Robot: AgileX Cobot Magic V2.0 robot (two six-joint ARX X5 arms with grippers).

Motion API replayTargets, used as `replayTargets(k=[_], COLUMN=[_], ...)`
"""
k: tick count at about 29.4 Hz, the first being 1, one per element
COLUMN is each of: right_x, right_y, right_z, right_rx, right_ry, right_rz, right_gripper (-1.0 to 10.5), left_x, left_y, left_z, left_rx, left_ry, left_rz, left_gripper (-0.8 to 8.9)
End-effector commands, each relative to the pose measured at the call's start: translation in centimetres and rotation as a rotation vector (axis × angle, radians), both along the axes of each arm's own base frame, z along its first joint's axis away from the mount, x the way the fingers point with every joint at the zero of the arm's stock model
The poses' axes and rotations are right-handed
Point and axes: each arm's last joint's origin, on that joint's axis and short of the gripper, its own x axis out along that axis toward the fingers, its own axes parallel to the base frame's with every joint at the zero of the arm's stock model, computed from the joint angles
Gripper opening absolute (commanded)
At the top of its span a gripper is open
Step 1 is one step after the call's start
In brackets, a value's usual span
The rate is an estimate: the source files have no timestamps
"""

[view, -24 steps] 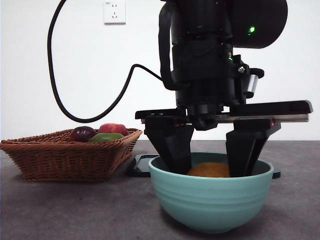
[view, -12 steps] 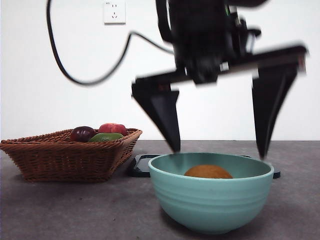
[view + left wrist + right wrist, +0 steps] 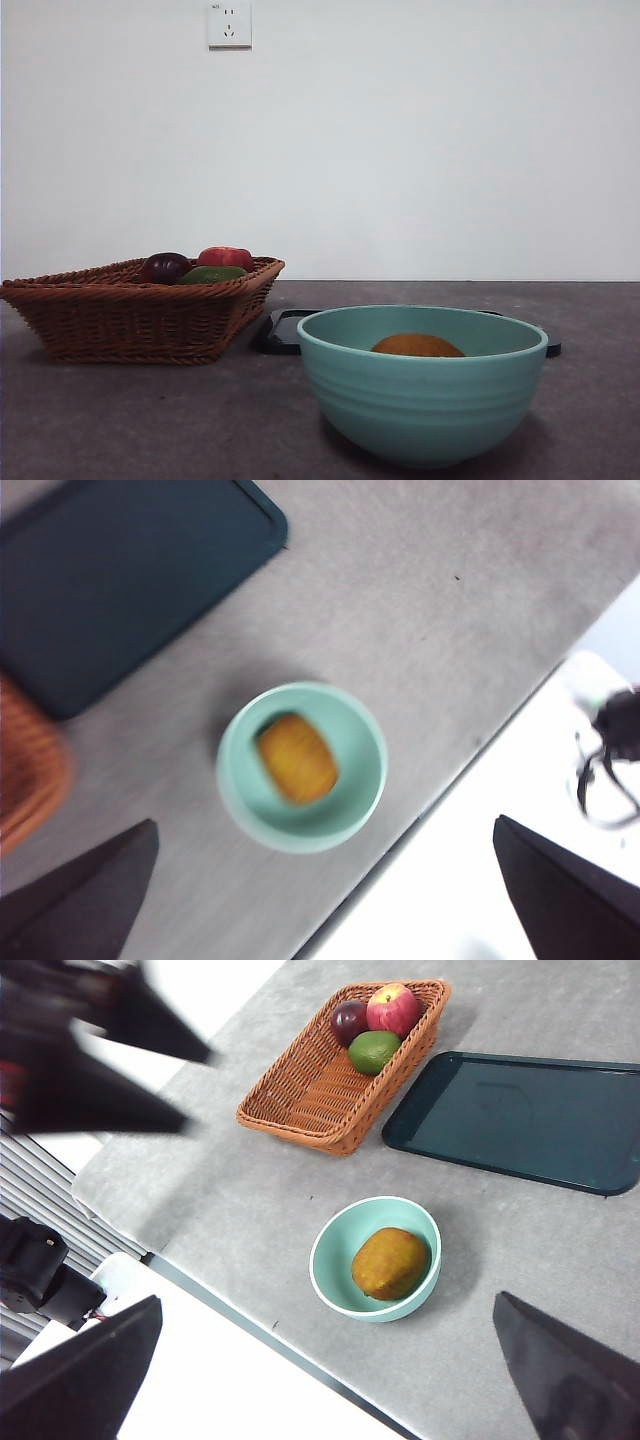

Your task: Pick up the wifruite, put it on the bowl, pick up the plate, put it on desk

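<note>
Wifruite [image 3: 390, 1262] is seen lying inside the bowl [image 3: 330, 1278]. Both the left gripper [image 3: 320, 900] and right gripper [image 3: 330, 1380] are held high, jaws spread, empty. Next, the dark plate [image 3: 520, 1120] should be gripped by its rim.

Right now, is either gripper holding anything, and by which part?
Nothing is held. Both grippers are open and empty; the wifruite lies in the bowl.
</note>
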Motion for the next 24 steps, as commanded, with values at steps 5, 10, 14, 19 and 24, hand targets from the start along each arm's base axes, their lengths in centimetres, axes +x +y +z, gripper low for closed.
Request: replayTargets(k=[5,10,14,19,24], right_x=[0.5,2.2,3.5,5.7,8.5], right_y=[0.1,0.4,0.6,1.0,1.5], right_z=[0.5,0.6,0.6,0.4,-0.1], right_rx=[0.007,-0.002,-0.010,-0.014,-0.035], right_ry=[0.020,0.092,0.145,0.248,0.374], right_rz=[-0.017,-0.017,-0.020,-0.035,-0.040], right_gripper=[6.0,6.0,6.0,5.9,5.9], left_x=[-3.7,-6.3,-7.4,-8.7,-9.9], left_y=[7.0,12.0,14.2,16.7,19.0], left_z=[3.8,3.8,2.4,0.6,-0.7], left_rx=[-0.056,-0.149,-0.176,-0.217,-0.290], left_ry=[-0.171,-0.221,-0.223,-0.244,-0.282], left_rz=[-0.051,-0.044,-0.032,-0.028,-0.023], left_gripper=[6.02,5.99,5.99,5.99,5.99])
